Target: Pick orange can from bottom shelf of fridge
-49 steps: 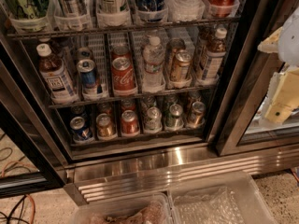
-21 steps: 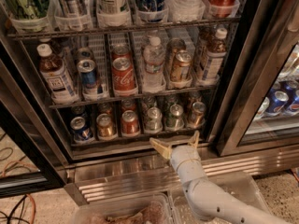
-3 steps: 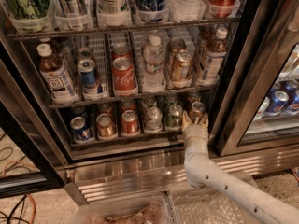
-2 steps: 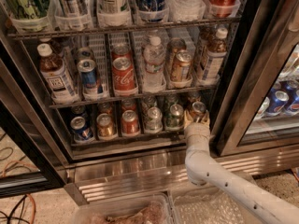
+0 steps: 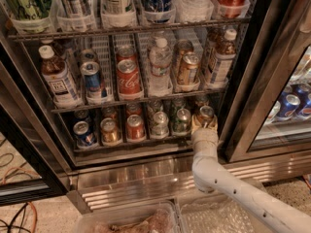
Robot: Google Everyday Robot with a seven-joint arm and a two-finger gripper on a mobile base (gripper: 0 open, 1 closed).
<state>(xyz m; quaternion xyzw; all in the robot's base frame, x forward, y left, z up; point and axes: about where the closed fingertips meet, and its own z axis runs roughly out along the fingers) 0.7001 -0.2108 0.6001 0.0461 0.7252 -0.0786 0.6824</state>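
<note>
The orange can point(image 5: 205, 112), dull copper with a silver top, stands at the right end of the bottom shelf point(image 5: 127, 145) of the fridge point(image 5: 254, 76). My gripper point(image 5: 204, 124) reaches up from the lower right on a white arm and sits right at the lower front of this can, hiding its base. Left of it on the same shelf stand two greenish-silver cans point(image 5: 182, 120), a red-orange can point(image 5: 135, 127), a golden-amber can point(image 5: 110, 131) and a blue can point(image 5: 84, 133).
The tier above holds bottles point(image 5: 57, 78), a red cola can point(image 5: 128, 76) and a water bottle point(image 5: 160, 68). The dark door frame stands just right of the gripper. A ribbed steel base point(image 5: 146, 178) runs below, and clear bins point(image 5: 131, 221) lie on the floor.
My gripper has moved well down and further in, closer against the orange can at the shelf's right end. The cans have not moved.
</note>
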